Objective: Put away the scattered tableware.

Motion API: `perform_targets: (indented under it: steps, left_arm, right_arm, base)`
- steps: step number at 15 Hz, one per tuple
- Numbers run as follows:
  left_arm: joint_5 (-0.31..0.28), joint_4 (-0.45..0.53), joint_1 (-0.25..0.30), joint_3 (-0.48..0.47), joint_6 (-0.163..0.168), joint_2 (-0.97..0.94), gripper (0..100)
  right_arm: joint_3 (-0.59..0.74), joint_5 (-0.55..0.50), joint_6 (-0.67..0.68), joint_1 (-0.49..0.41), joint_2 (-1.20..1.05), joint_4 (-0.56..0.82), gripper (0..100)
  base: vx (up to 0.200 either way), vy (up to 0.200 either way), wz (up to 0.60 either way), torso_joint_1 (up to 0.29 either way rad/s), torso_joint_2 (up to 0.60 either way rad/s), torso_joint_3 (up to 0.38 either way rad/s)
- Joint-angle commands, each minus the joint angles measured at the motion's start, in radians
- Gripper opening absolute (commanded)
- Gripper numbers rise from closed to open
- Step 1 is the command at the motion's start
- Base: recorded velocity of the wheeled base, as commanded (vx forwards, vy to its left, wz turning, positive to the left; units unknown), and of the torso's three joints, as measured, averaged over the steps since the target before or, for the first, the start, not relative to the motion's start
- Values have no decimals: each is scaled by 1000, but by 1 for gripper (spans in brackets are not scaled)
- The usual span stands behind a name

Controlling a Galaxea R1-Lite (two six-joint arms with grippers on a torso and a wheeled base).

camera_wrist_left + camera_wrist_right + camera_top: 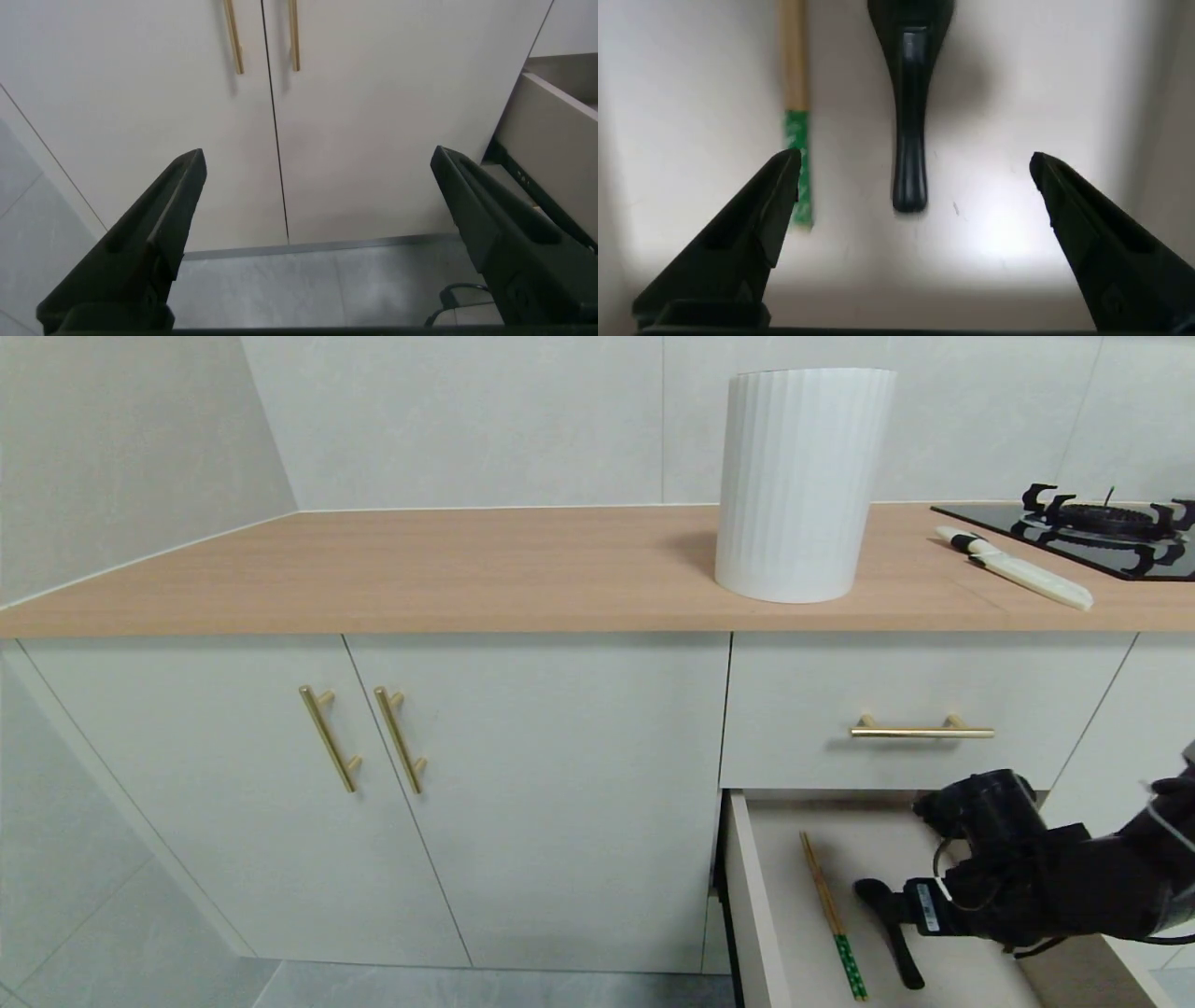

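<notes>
My right gripper [915, 257] hangs over the open drawer [752, 896]. Its fingers [738, 252] are spread wide with nothing between them. From the right wrist I look straight down on the drawer floor. The black spoon [910, 121] lies there with its handle end in line with the gap between my fingers. The chopsticks [796, 121], green at the tip, lie just beside it without touching it, close to one finger.

The head view gives the wider setting. The spoon [887, 933] and chopsticks [834, 929] lie side by side in the drawer, with my right arm above them coming in from the right. A shut drawer with a gold handle [921, 732] sits just above. Up on the counter [420, 569] a white knife [1013, 567] lies between a ribbed white cylinder [801, 485] and the stove [1102, 527].

My left gripper [318, 243] is down low, facing the cabinet doors [374, 121]. Its fingers are wide and empty, and the open drawer's side is off to one edge.
</notes>
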Motion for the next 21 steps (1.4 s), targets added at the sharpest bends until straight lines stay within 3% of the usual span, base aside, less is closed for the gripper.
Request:
perform_targets:
  steps: [1,6,13,19,21]
  left_arm:
    - [0,1,0,0,0,0,100]
    - [1,1,0,0,0,0,100]
    - [1,1,0,0,3,0,100]
    - [1,0,0,0,3,0,100]
    - [1,1,0,0,1,0,100]
  right_arm:
    - [5,9,4,20,-366,195,100]
    - [-2,61,-5,72,-568,457,100]
    - [11,49,-7,123,-582,468,100]
    - [37,46,-28,162,-596,468,100]
    - [40,47,-28,172,-593,468,100]
  base:
    - [0,0,0,0,0,0]
    - [0,0,0,0,0,0]
    - [0,0,0,0,0,0]
    - [-200,0,0,1,3,5]
    - [0,0,0,0,0,0]
